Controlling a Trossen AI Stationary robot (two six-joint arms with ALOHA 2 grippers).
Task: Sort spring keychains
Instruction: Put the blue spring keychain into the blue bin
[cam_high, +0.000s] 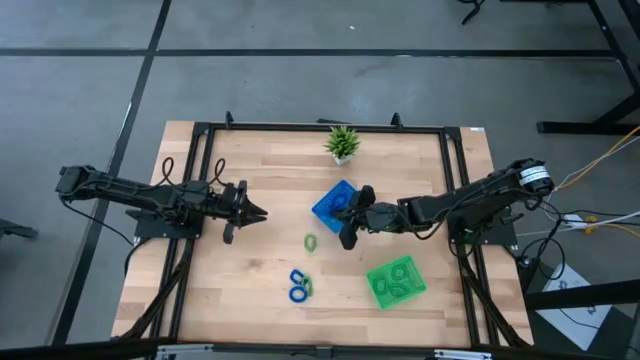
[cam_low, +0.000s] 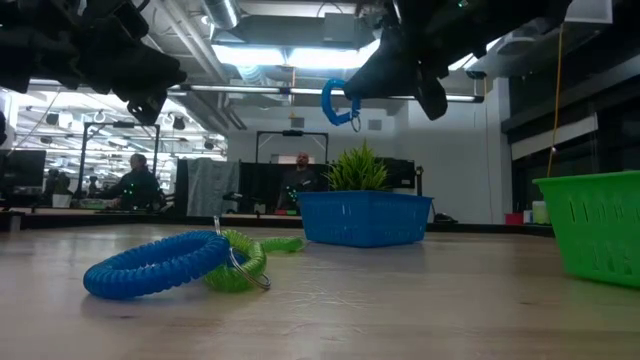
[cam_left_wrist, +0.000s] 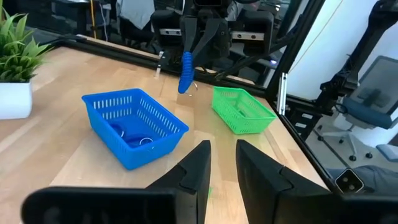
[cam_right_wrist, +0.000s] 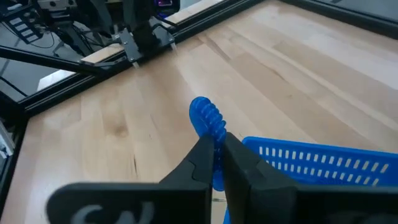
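High view shows the whole worktop (cam_high: 250, 300), the blue tray (cam_high: 332, 203) and the green tray (cam_high: 396, 281). Only the low view shows people far back in the room. The right pincer (cam_right_wrist: 216, 151) is pinched tight on a blue spring keychain (cam_right_wrist: 208, 118), up in the air by the blue tray. The left pincer (cam_left_wrist: 222, 163) is open a little and holds nothing. More keychains (cam_high: 299, 286) lie on the worktop.
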